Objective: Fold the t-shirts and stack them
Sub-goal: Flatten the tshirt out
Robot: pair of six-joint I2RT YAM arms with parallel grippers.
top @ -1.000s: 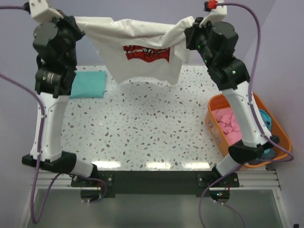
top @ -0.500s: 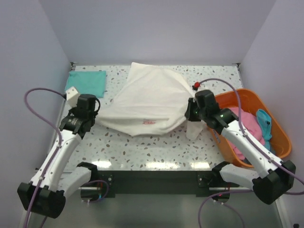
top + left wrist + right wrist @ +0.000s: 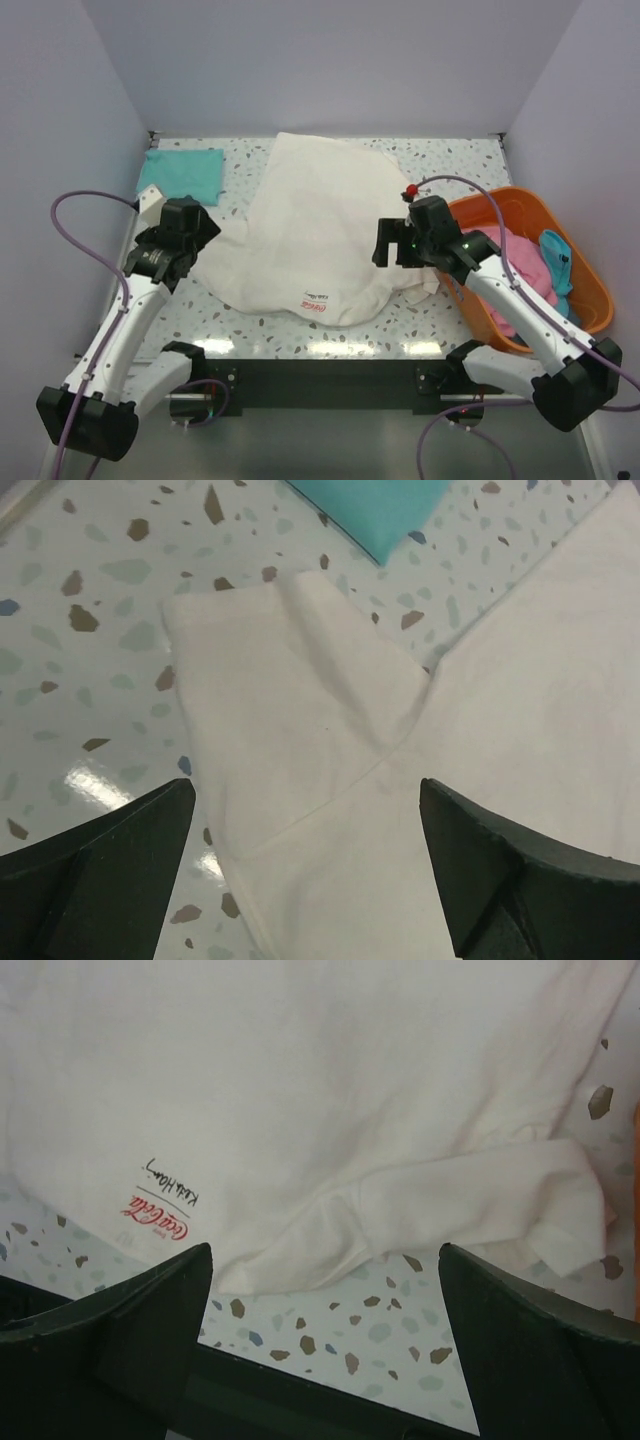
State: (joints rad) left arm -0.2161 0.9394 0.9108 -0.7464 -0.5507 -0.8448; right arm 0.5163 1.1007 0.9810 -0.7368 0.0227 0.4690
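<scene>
The large cream t-shirt [image 3: 320, 225] lies spread flat on the speckled table, its small red chest text [image 3: 318, 303] near the front edge. My left gripper [image 3: 203, 232] hovers open over the shirt's left sleeve [image 3: 290, 680], with nothing between its fingers [image 3: 110, 865]. My right gripper [image 3: 388, 243] stands open above the right sleeve [image 3: 470, 1200] and the red text [image 3: 155, 1215], also holding nothing. A folded teal t-shirt [image 3: 183, 172] rests at the back left, its corner [image 3: 370, 505] showing in the left wrist view. Pink [image 3: 497, 262] and blue [image 3: 557, 262] shirts lie in the basket.
The orange plastic basket [image 3: 592, 292] stands on the right side of the table, close beside my right arm. Lilac walls close in the back and both sides. A dark rail runs along the table's near edge [image 3: 300, 1400].
A second ago both grippers held the cream shirt up in the air. They brought it down onto the table, then both jaws opened and let go; the shirt now lies flat.
</scene>
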